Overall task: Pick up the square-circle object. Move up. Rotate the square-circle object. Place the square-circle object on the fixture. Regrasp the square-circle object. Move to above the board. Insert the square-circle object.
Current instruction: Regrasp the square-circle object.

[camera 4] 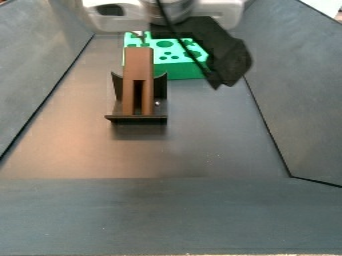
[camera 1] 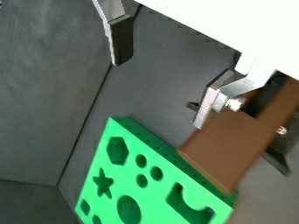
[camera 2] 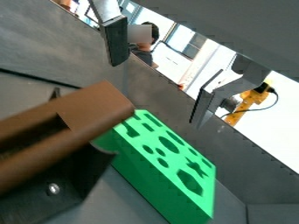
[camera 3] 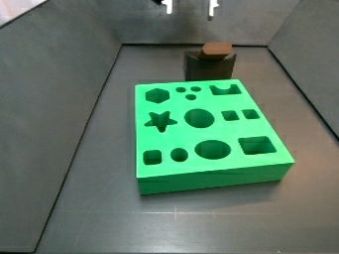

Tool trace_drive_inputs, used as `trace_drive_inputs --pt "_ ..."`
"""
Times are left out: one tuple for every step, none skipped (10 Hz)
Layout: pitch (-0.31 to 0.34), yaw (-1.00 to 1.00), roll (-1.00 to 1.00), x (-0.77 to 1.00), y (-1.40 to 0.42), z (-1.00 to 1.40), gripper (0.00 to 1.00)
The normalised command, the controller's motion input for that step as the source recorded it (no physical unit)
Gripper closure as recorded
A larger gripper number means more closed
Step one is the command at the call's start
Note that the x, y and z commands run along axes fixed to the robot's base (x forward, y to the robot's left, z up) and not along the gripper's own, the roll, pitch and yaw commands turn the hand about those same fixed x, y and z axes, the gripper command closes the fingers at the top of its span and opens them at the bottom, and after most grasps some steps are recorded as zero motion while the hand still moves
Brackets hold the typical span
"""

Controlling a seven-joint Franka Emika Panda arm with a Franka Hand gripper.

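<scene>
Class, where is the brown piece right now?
The brown piece rests at a slant on the fixture, beside the board; the open pincer hangs above it.

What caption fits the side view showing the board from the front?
Open gripper hangs above the square-circle object on the fixture, behind the board.

Side views face each other across board [camera 3: 205,134]; wrist views look down past end effector [camera 1: 163,74]
</scene>
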Motion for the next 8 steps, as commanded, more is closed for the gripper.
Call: trace_drive_inputs --pt "-0.126 0.04 0.08 -0.88 -0.02 0.01 0.00" --pt "-0.126 0.05 0.08 -0.69 -0.02 0.01 0.00" --pt "0.010 -1.00 0.78 -0.45 -1.00 -0.66 0.00" --pt "0.000 -1.00 0.79 -0.27 -1.00 -0.62 0.00" --pt "-0.019 -1.00 0.78 -0.15 -1.00 -0.52 0.00" --pt "-0.052 -1.00 0.77 -0.05 -0.81 -0.30 0.00" --pt "-0.079 -1.00 0.77 -0.04 -0.57 -0.20 0.00" --pt "-0.116 -1.00 0.76 -0.03 -0.26 -0.08 0.00"
